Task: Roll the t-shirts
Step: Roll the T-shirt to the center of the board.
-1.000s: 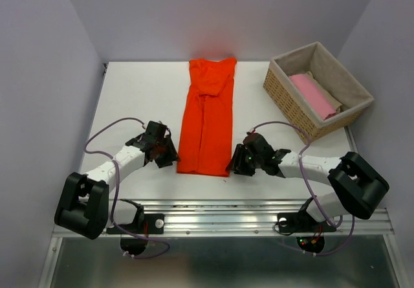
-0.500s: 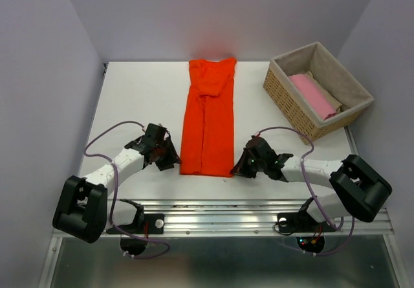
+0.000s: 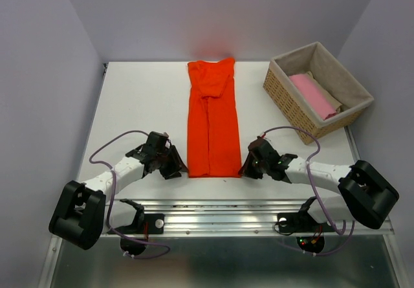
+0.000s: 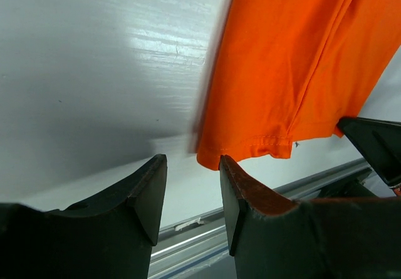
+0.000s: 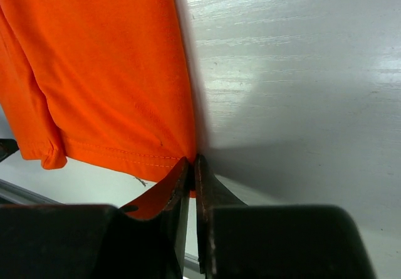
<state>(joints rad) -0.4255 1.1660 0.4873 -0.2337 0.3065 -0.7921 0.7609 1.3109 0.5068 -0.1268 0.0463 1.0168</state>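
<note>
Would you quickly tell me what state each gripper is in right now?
Left gripper: open, holding nothing; the shirt hem lies just ahead of it.
Right gripper: closed on the shirt's hem corner.

A white table, its top faintly streaked and glossy under the light, stands between pale lilac walls, with a metal rail running along its near edge. An orange-red t-shirt lies down the middle of the table, folded into a long narrow strip that reaches from the far edge to close by the near one, its stitched hem at the near end. A woven basket stands at the far right corner, set askew and well apart from the shirt
</note>
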